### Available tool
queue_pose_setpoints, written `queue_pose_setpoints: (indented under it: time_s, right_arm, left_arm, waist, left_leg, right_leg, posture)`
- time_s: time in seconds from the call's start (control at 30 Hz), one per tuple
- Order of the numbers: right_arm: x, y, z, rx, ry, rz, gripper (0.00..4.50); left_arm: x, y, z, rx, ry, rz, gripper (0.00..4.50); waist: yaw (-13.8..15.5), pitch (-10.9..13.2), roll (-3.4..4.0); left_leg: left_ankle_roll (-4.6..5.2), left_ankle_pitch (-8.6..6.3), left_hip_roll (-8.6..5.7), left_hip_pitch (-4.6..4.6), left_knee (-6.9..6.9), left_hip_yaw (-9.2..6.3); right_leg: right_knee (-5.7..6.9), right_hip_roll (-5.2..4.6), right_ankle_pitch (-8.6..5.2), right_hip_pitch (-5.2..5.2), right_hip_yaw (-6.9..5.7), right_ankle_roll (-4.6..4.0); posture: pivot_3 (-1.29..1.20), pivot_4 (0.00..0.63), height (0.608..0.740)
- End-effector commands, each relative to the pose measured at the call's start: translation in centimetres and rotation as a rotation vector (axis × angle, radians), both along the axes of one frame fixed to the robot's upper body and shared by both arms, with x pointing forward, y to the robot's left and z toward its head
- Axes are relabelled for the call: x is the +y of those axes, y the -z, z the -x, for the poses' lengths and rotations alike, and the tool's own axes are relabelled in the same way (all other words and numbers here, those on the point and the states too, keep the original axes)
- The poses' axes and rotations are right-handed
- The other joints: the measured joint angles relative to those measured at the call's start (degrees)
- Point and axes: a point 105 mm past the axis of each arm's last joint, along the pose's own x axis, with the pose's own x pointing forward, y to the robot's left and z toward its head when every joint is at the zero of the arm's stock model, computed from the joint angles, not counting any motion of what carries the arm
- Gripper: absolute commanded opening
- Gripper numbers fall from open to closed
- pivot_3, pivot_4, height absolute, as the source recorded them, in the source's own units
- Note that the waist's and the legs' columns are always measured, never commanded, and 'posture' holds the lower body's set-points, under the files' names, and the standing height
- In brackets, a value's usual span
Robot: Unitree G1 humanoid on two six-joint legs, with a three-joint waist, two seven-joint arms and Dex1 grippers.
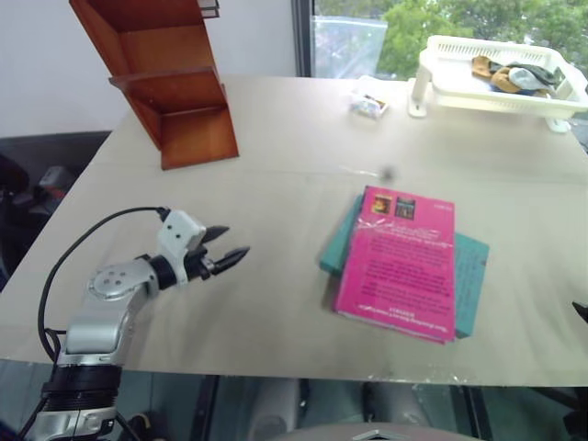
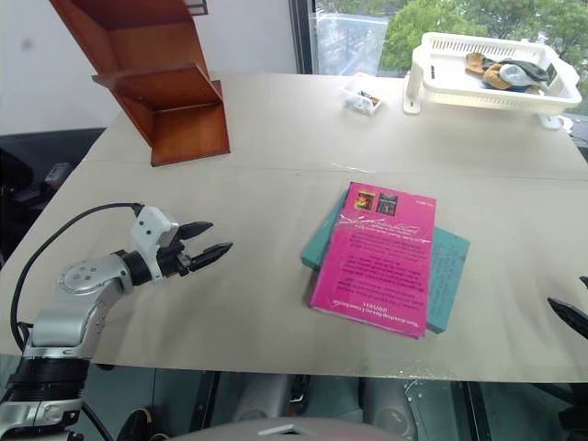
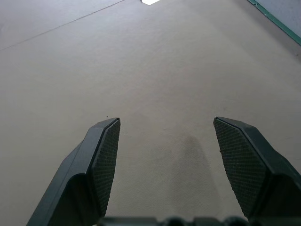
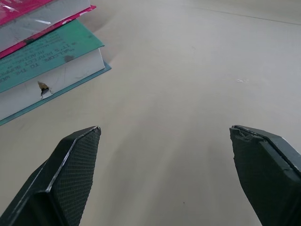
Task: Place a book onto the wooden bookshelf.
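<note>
Black cross-hatched fingers point(image 3: 106, 165), tapered wedges

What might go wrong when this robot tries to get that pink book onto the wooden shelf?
1. The thick pink hardcover book lies flat atop a teal-blue book, so a pinch might catch both or shove the stack.
2. Both open hands, left hand and right hand, are apart from it, gripping nothing.
3. The reddish-brown wooden stepped bookshelf stands at the far corner, a long carry; its narrow tiers may let the book slip.
</note>
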Motion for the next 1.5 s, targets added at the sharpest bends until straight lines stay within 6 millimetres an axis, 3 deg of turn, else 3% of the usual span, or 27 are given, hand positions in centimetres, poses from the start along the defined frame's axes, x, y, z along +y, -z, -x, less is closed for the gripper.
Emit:
queue_pose_setpoints:
  time_s: [0.03,0.2,0.63,0.9,1.03,1.23,1.4,1.5]
  right_arm:
    - [0.2,-1.2,0.1,-0.042,-0.024,0.007,4.50]
    - [1.2,-0.8,-0.3,-0.056,-0.038,-0.016,4.50]
    - [2.7,-0.7,-1.9,-0.091,-0.051,-0.051,4.50]
    - [4.7,-0.6,-3.9,-0.089,-0.015,-0.121,4.50]
    - [6.2,-0.9,-5.5,-0.089,0.016,-0.151,4.50]
    - [7.7,-2.1,-7.5,-0.121,0.054,-0.229,4.50]
    - [9.7,-1.3,-8.6,-0.088,0.036,-0.284,4.50]
    - [10.9,0.4,-8.7,-0.039,0.028,-0.293,4.50]
  left_arm:
    - [0.8,-1.5,0.2,-0.042,0.014,0.008,3.43]
    - [2.0,-2.9,0.0,-0.078,-0.010,0.020,3.43]
    - [1.2,-2.9,0.0,-0.101,0.005,0.042,3.43]
    - [0.5,-4.7,0.0,-0.134,0.064,0.032,3.43]
    - [-0.7,-7.9,1.2,-0.119,0.213,0.111,3.43]
    - [-2.0,-9.5,4.3,-0.006,0.472,0.052,3.43]
    - [-2.4,-11.2,5.7,-0.004,0.576,0.016,3.43]
    - [-2.3,-11.7,5.7,-0.028,0.575,0.009,3.43]
  waist:
    - [-0.01,0.00,0.00]
    - [-0.13,-0.03,0.05]
    - [-0.07,-0.05,0.09]
    - [-0.09,-0.05,0.08]
    - [-0.12,-0.05,0.09]
    - [-0.21,-0.12,0.21]
    - [-0.15,-0.11,0.20]
    - [-0.11,-0.11,0.21]
  left_leg:
    - [0.03,0.02,-0.01,0.00,-0.09,0.00]
    - [0.15,0.10,-0.01,0.00,-0.41,0.01]
    - [0.15,0.11,-0.08,0.02,-0.49,0.06]
    - [0.15,0.11,-0.07,0.04,-0.48,0.05]
    - [0.14,0.12,-0.07,0.02,-0.48,0.05]
    - [0.13,0.13,-0.07,0.03,-0.48,0.06]
    - [0.13,0.13,-0.05,0.04,-0.49,0.05]
    - [0.14,0.12,-0.05,0.03,-0.48,0.05]
  right_leg:
    - [-0.07,0.00,0.00,0.01,0.00,0.00]
    - [-0.34,0.03,0.01,0.00,-0.02,0.01]
    - [-0.39,0.06,0.02,0.01,-0.23,0.04]
    - [-0.36,0.13,0.02,0.00,-0.25,0.05]
    - [-0.33,0.13,0.03,-0.01,-0.26,0.06]
    - [-0.33,0.20,0.02,-0.02,-0.26,0.06]
    - [-0.32,0.45,0.02,-0.02,-0.26,0.05]
    - [-0.32,0.48,0.02,-0.02,-0.24,0.05]
  posture:
    - [0.00,0.150,0.740]
    - [0.00,0.150,0.740]
    - [0.00,0.150,0.740]
    - [0.00,0.150,0.740]
    - [0.00,0.150,0.740]
    - [0.00,0.150,0.740]
    - [0.00,0.150,0.740]
    - [0.00,0.150,0.740]
